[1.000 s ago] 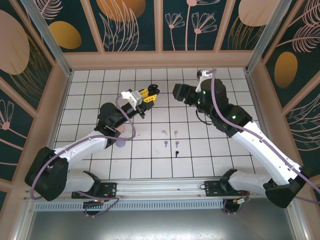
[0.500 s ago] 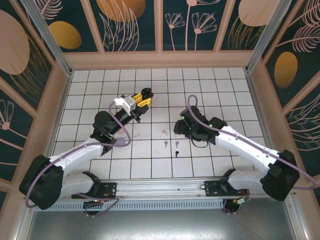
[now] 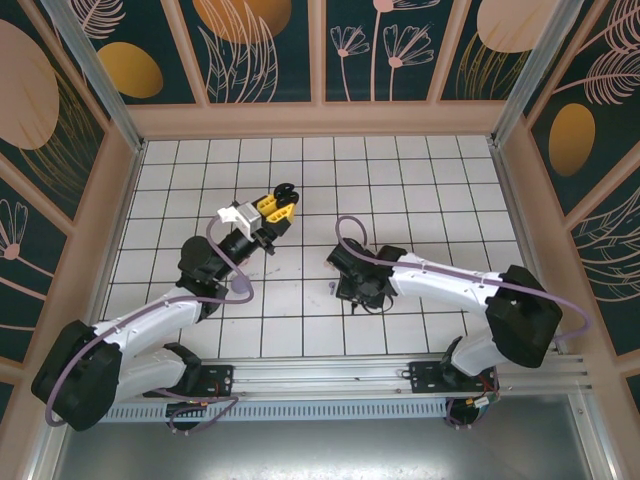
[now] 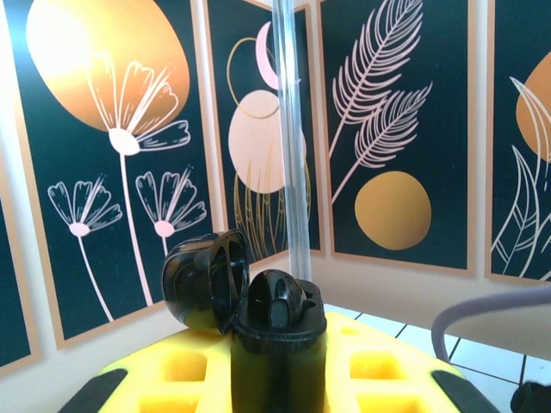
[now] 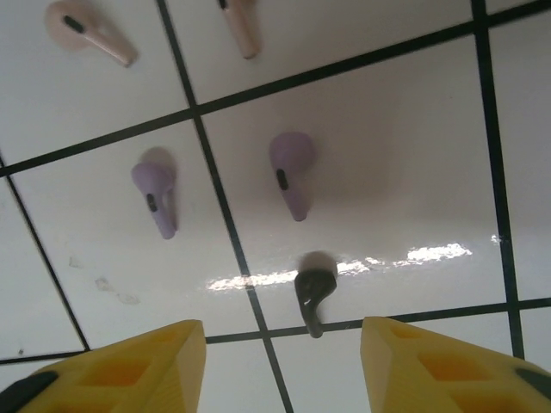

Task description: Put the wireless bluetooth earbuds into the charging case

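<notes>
The right hand (image 5: pixel 282 337) hangs low over the tiled worktop (image 5: pixel 405 155), its yellow fingers (image 5: pixel 129 370) spread wide with nothing between them. Just ahead of the gap lies a black earbud (image 5: pixel 313 295), bulb away from the hand and stem toward it, the stem tip resting on a dark grout line (image 5: pixel 258 335). Two lilac earbuds (image 5: pixel 291 172) lie a little further out, and two pink earbuds (image 5: pixel 90 30) beyond those.

The left hand (image 3: pixel 268 208) is raised well apart from the right and clamps the black charging case (image 4: pixel 277 335) upright, its lid (image 4: pixel 207 280) flipped open.

The step in hand looks like picking up the black bud. It sits slightly toward the right finger, so the hand would do well to shift sideways until the bud is centred, then sink until the pads flank it. Closing across the bulb seems safer than across the thin stem. The tile is glossy, so a slow, light squeeze should keep the bud from skidding out. The nearer lilac bud is close enough to be nudged – the approach should come from above, not sweep forward
</notes>
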